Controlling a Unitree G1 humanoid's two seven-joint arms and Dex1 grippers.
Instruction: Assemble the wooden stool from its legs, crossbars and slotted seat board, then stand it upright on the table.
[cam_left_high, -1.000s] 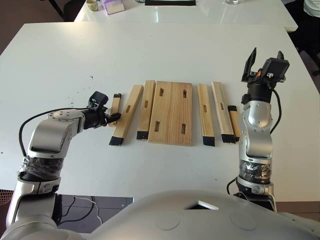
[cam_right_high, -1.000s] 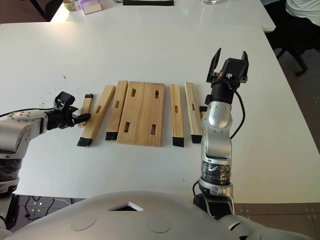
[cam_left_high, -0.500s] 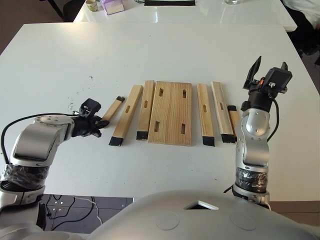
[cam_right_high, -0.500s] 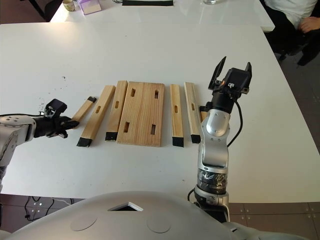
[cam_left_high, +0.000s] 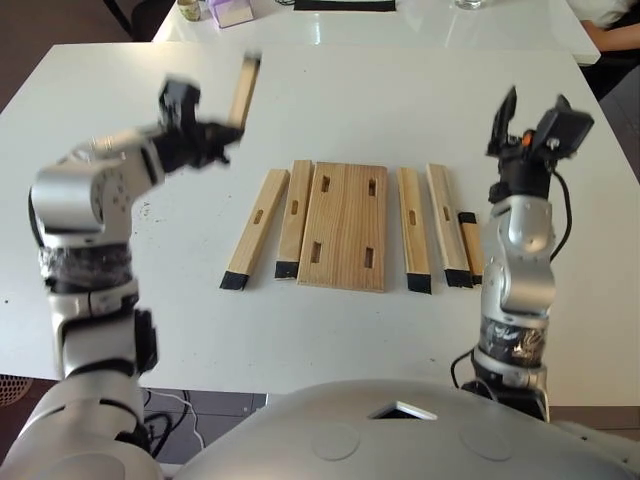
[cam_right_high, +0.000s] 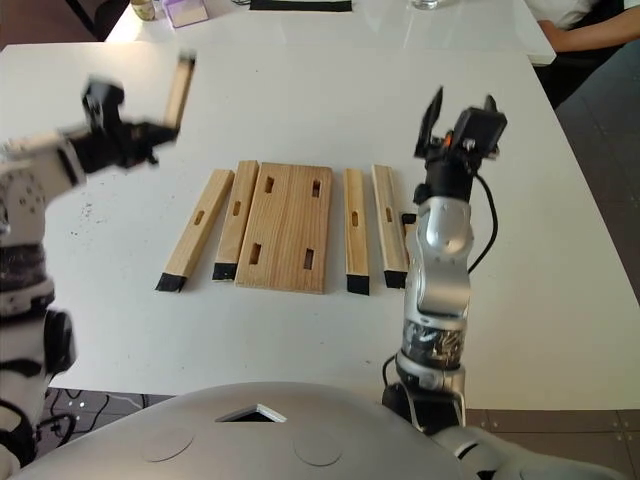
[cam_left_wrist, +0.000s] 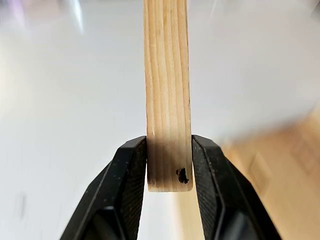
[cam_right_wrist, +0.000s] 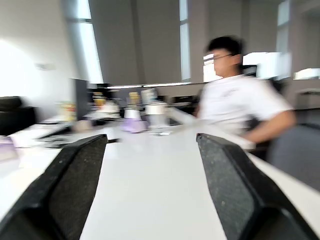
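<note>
1. Left tool (cam_left_high: 208, 137): positioned high over the left part of the surface (cam_left_high: 400, 90), well apart from the row of parts. It is clamped on the crossbar (cam_left_high: 243, 92). In the left wrist view, both fingers (cam_left_wrist: 131, 172) press on opposite faces of the bar's near end.
2. Crossbar: off the surface, closer to level than upright, with its far end tilted up. Its upper end has a dark tip.
3. Outer left leg (cam_left_high: 255, 240): flat on the surface and slanted. The black-capped end is nearest the robot. One slot shows in its face.
4. Inner left leg (cam_left_high: 295, 218): flat, just beside the left edge of the board (cam_left_high: 343, 226). Contact between the two cannot be determined.
5. Board: flat at the centre of the row, with four slots facing up.
6. Inner right leg (cam_left_high: 411, 228): flat, near the right edge of the board, with a narrow gap between them. The black cap is towards the robot.
7. Outer right leg (cam_left_high: 444, 222): flat, just beside the inner right leg.
8. Second crossbar (cam_left_high: 468, 245): flat, just beside the outer right leg, partly hidden by the right arm.
9. Right tool (cam_left_high: 528, 108): up over the right part of the surface, with its fingers (cam_right_wrist: 75, 190) pointing forward, nearly level. They are spread wide and grip nothing.
</note>
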